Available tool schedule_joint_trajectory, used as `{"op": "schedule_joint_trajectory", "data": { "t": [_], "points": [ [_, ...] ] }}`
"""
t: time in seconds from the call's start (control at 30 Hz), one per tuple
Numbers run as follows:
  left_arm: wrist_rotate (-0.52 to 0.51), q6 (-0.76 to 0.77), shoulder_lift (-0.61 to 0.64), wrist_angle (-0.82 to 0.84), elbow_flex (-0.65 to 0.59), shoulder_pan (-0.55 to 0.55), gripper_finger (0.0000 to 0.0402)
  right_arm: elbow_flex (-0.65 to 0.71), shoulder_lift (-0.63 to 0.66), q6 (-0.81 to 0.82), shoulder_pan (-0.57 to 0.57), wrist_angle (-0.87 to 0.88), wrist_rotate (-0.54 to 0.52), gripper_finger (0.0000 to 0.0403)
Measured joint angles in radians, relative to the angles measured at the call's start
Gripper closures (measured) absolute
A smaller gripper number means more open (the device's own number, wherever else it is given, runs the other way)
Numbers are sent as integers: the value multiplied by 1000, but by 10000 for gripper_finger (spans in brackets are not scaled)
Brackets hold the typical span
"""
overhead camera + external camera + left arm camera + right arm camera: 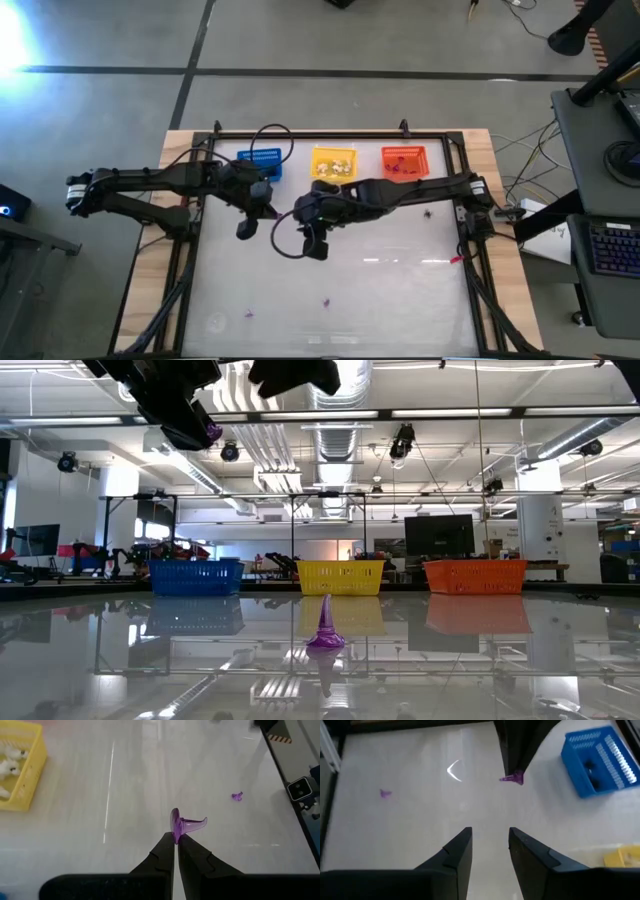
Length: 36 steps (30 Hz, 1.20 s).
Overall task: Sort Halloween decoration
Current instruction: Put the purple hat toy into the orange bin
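We see the left gripper (176, 840) clamped on a purple witch-hat trinket (184, 825), which sits at its fingertips, raised above the table (400, 270). The right gripper (490, 842) hangs nearby with its fingers parted and nothing between them.

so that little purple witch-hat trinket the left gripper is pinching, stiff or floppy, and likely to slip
The purple translucent hat-shaped trinket looks like stiff moulded plastic: its brim keeps its shape in the shut left gripper. It is probably very light. Held only by an edge at the fingertips, and glossy, it could twist or slip out.
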<state>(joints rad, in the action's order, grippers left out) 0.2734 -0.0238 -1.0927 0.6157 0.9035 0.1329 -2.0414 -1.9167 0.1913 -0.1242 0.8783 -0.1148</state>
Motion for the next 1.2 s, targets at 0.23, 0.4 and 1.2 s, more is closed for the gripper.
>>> {"op": "schedule_joint_trajectory", "data": {
  "t": [0.23, 0.4, 1.2],
  "points": [
    [25, -21, -4, -32, 0, -20, 402, 134, 0, -80, 12, -184, -80, 297],
    [26, -24, -5, -38, 0, -21, 402, 164, 0, -75, 33, -249, -92, 306],
    [25, -47, -5, -85, 0, -20, 401, 185, 0, -32, 43, -346, -33, 321]
  ]
}}
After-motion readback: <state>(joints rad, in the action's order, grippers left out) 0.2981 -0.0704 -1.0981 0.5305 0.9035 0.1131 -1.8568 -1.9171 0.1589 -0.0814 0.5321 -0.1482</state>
